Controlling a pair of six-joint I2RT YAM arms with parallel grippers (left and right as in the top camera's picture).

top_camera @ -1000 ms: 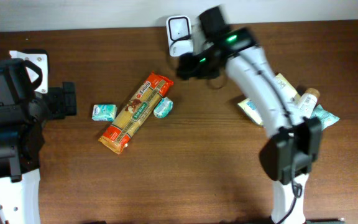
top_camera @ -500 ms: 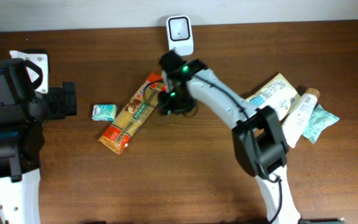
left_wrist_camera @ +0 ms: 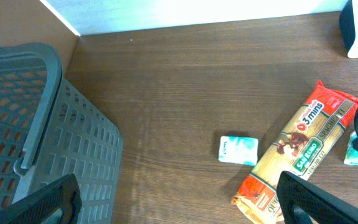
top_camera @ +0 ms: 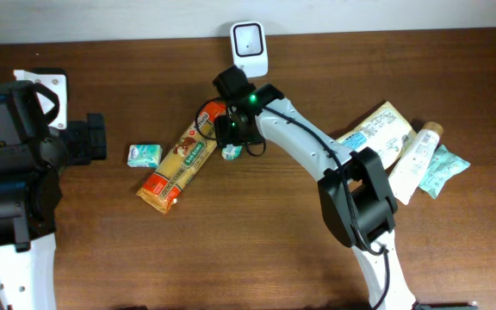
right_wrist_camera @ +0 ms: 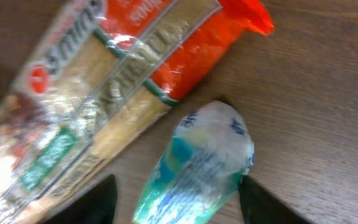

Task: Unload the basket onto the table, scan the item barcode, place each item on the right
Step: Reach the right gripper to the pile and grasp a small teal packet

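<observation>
Overhead: the right end effector (top_camera: 231, 145) is down at the tabletop (top_camera: 231, 250) in the upper middle of the frame. It sits over a small teal packet (top_camera: 232, 152), which lies just beside the upper end of the pasta pack (top_camera: 183, 159). The scanner (top_camera: 250, 47) stands near, above them at the top edge. A second teal packet (top_camera: 145, 155) lies left of the pasta pack, and more goods (top_camera: 399, 146) lie at the right.

Left wrist: the left end effector (left_wrist_camera: 179, 199) shows its fingers at the two bottom corners, spread wide with nothing between them. A basket (left_wrist_camera: 36, 124) fills the left of the frame.

Right wrist: the teal packet (right_wrist_camera: 197, 162) lies between the two dark fingers, jaws about half open. Bare wood shows on the left finger's side, so I judge it not yet gripped.

The step in hand looks like the pickup. Next the jaws must close on the packet alone, clear of the pasta pack, then lift and turn its barcode toward the scanner. Where the barcode sits cannot be told.
</observation>
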